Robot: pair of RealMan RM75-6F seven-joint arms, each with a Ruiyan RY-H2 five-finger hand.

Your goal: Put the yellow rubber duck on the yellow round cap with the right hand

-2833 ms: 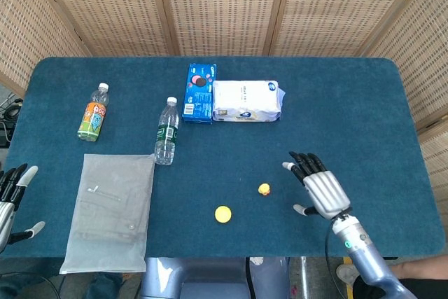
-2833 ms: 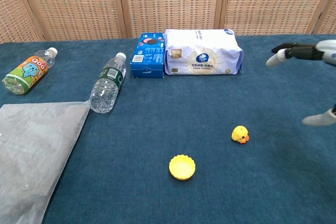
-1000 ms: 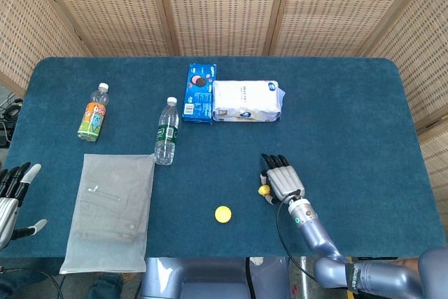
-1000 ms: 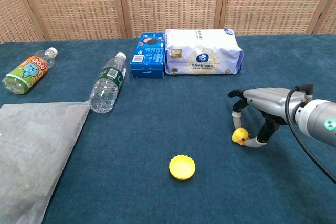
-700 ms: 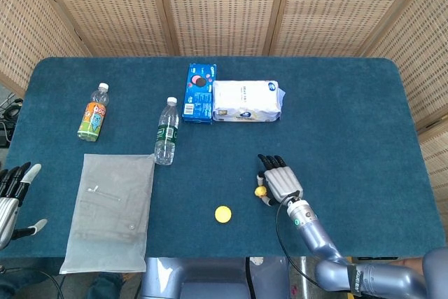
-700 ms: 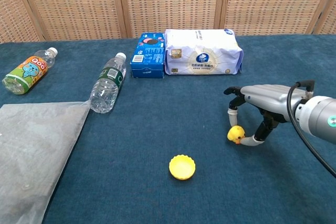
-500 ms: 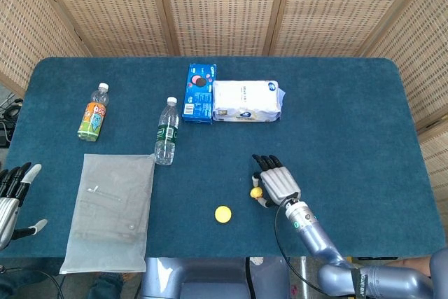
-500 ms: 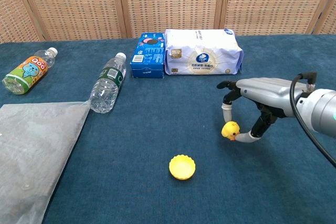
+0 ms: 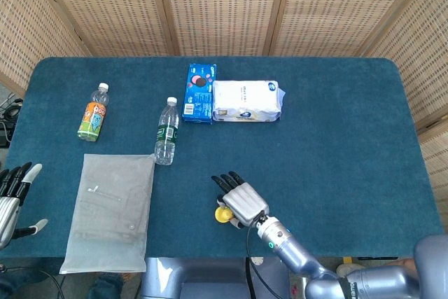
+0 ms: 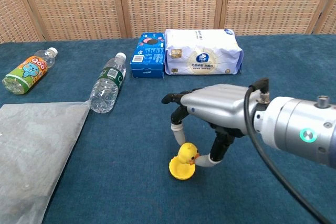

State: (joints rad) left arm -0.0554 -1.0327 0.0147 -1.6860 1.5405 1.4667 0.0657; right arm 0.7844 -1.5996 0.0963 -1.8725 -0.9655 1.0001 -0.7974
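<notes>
The yellow rubber duck [image 10: 187, 155] is pinched between a finger and the thumb of my right hand [image 10: 215, 109], right over the yellow round cap [image 10: 178, 170]; its underside seems to touch the cap. In the head view the right hand [image 9: 242, 201] leaves most of the duck and the cap [image 9: 221, 215] in view at the hand's left side. My left hand [image 9: 12, 192] hangs off the table's near left edge with its fingers spread and nothing in them.
A clear water bottle [image 10: 106, 88] and an orange-labelled bottle [image 10: 28, 71] lie at the left. A blue cookie box [image 10: 148, 55] and a white tissue pack [image 10: 202, 52] sit at the back. A clear plastic bag [image 10: 32, 149] lies at the near left.
My right hand has carried the duck left and nearer, from its spot on the cloth to right over the yellow cap. The left hand has stayed put.
</notes>
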